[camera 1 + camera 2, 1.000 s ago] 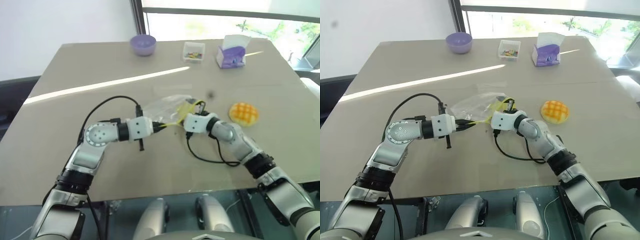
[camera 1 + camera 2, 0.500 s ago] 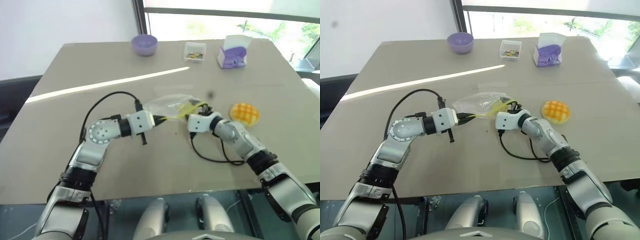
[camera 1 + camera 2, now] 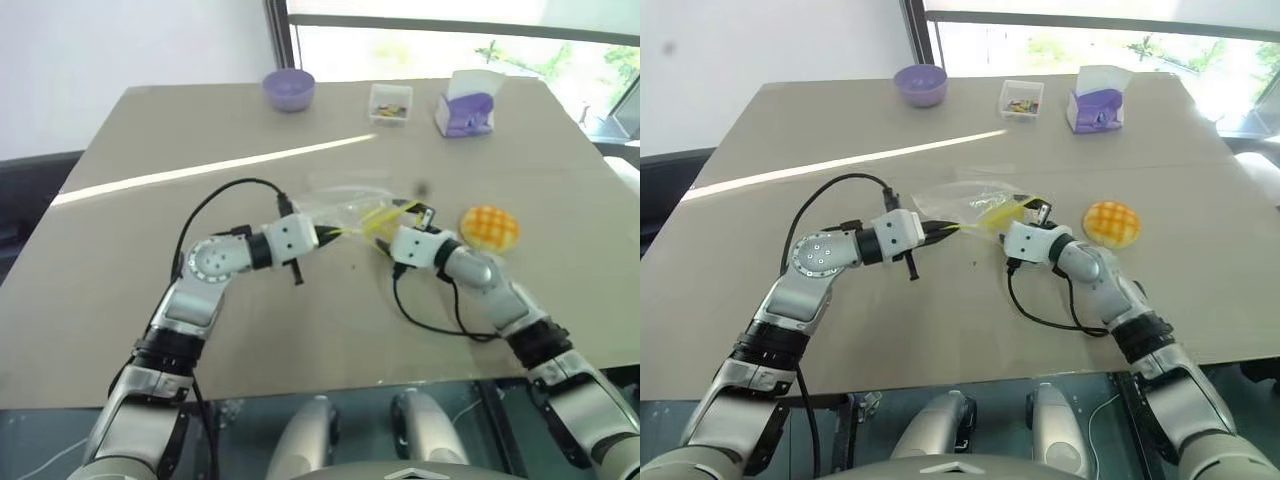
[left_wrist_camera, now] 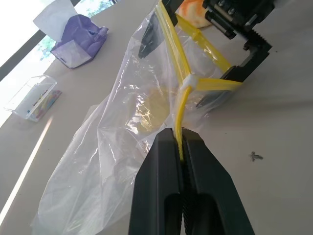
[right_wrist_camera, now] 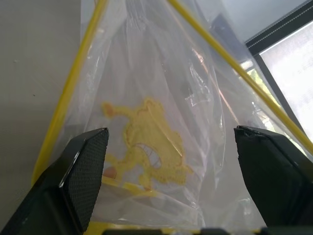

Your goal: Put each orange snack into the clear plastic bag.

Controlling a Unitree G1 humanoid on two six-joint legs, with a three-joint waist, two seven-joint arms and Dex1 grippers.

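The clear plastic bag (image 3: 975,203) sits at the middle of the tan surface (image 3: 940,320), its mouth lifted and stretched between the two arms while the crinkled body trails away toward the far left. The left gripper (image 4: 182,143) has its black fingers (image 4: 161,161) pressed tight together on the bag's yellow seal strip (image 4: 182,110) — the strip runs up out of the pinch to a small white slider, where it forks into the two edges of the open mouth. The right gripper (image 5: 168,161) stands just right of the bag with its fingers (image 5: 85,166) spread wide, one on each side of the mouth; in the right wrist view the yellow edges run past the fingers and the yellow printed patch (image 5: 149,142) shows through the film between them. Whether those fingers touch the plastic cannot be told. One orange snack (image 3: 1111,222) lies on the surface just to the right of the right gripper, criss-cross top facing up, outside the bag and untouched. Along the far edge stand a purple bowl (image 3: 920,83) at the left, a small clear box (image 3: 1020,100) of colourful bits in the middle, and a purple-and-white carton (image 3: 1096,105) to the right — all well apart from the bag. A bright strip of sunlight (image 3: 840,167) crosses the surface beyond the arms.
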